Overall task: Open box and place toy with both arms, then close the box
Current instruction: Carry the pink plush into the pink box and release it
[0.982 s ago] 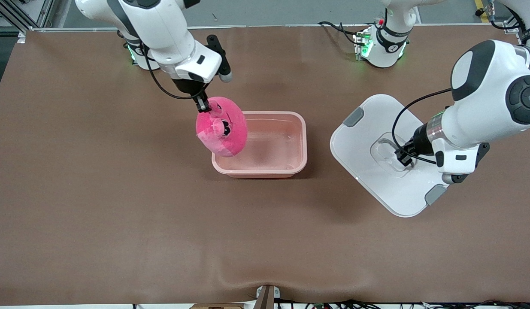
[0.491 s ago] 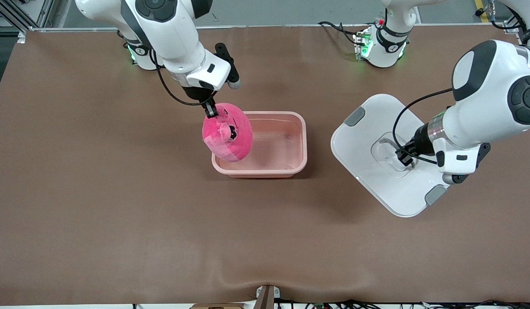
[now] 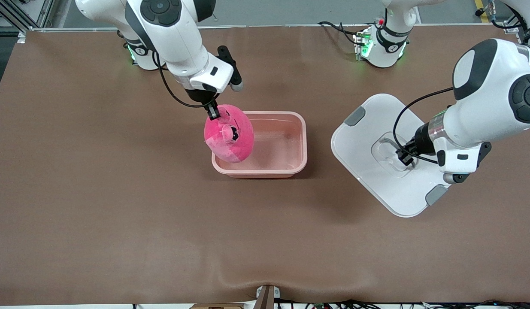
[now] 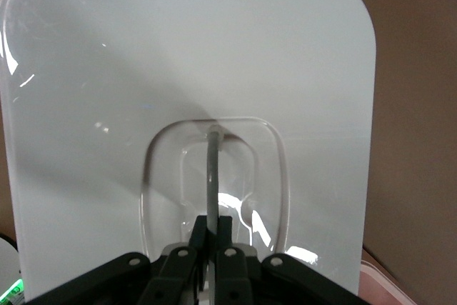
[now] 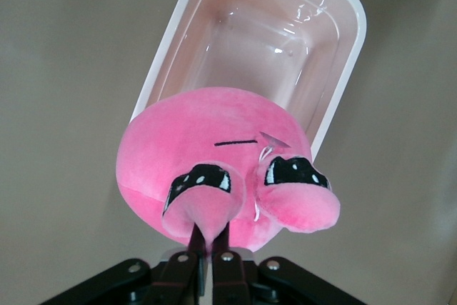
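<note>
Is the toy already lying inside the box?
No: the toy hangs pinched in the right gripper over the open box's end.

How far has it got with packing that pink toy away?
Opening looks done: the white plastic lid is held up beside the pale pink plastic tub, the left pincer shut on its clear handle. In hand: the right pincer grips the hot-pink plush toy over the tub's end nearer the right arm. Left: drop it in, then put the lid back.

A brown mat (image 3: pixel 119 206) covers the table; grey floor (image 3: pixel 290 13) shows past its edge.
</note>
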